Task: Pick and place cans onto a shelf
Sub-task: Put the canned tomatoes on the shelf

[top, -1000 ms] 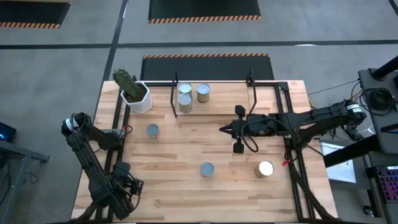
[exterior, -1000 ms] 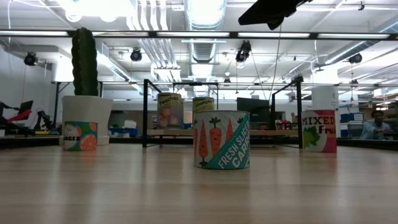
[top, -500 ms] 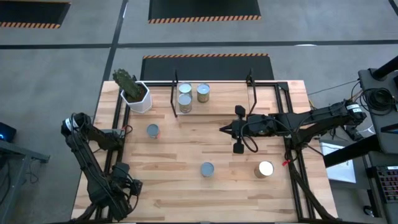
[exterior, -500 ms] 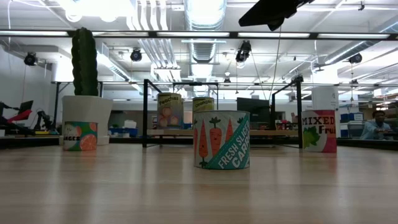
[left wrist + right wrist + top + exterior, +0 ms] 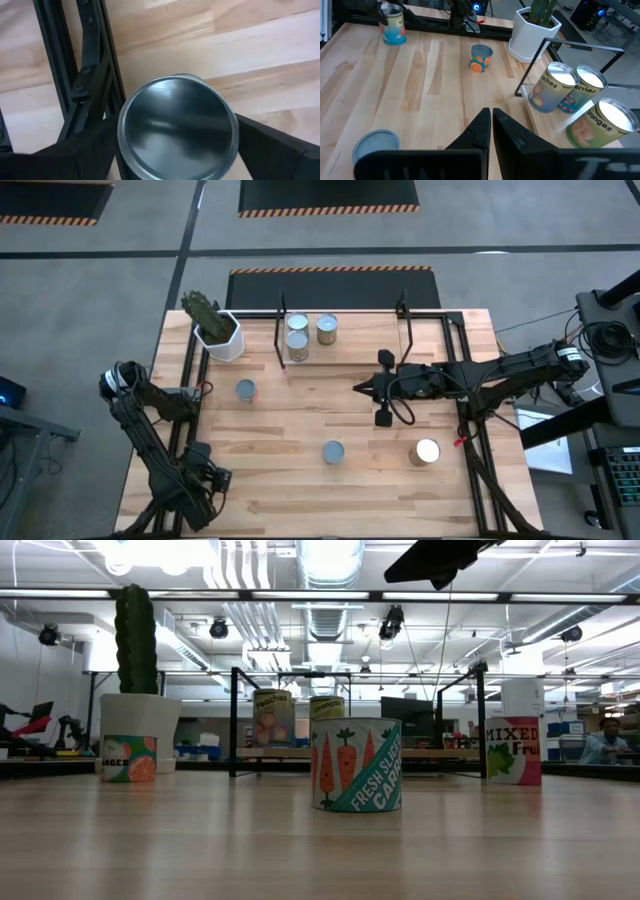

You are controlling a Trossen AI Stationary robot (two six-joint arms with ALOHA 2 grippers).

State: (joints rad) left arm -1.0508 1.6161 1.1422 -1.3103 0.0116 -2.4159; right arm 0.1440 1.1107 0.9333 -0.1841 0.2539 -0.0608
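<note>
Counter (image 5: 300, 415), overhead: shelf (image 5: 365, 340) at the far edge holding three cans (image 5: 298, 345) bunched at its left end, the rest of the board bare; three more stand loose, the orange can (image 5: 245, 390) toward the left, the carrot can (image 5: 334, 452) in the middle near the front, the mixed-fruit can (image 5: 427, 452) front right. Right tool (image 5: 358, 388) hangs over mid-counter just in front of the shelf's bare end; the carrot can lies from it toward the front edge, upright, and the right arm is judged the nearer to it. Left tool (image 5: 200, 475) sits at the front left corner. Table-level view: carrot can (image 5: 356, 765) foremost, orange can (image 5: 129, 758) before the cactus pot (image 5: 139, 720), mixed-fruit can (image 5: 513, 751) at right, all upright and well apart. Left wrist view: held can (image 5: 177, 130), top up, a dark finger against each side, so the left tool grips it. Right wrist view: right tool (image 5: 490, 120) with fingers pressed together, holding nothing; three cans (image 5: 551, 86) on the shelf; held can (image 5: 392, 22) at the far corner.
</note>
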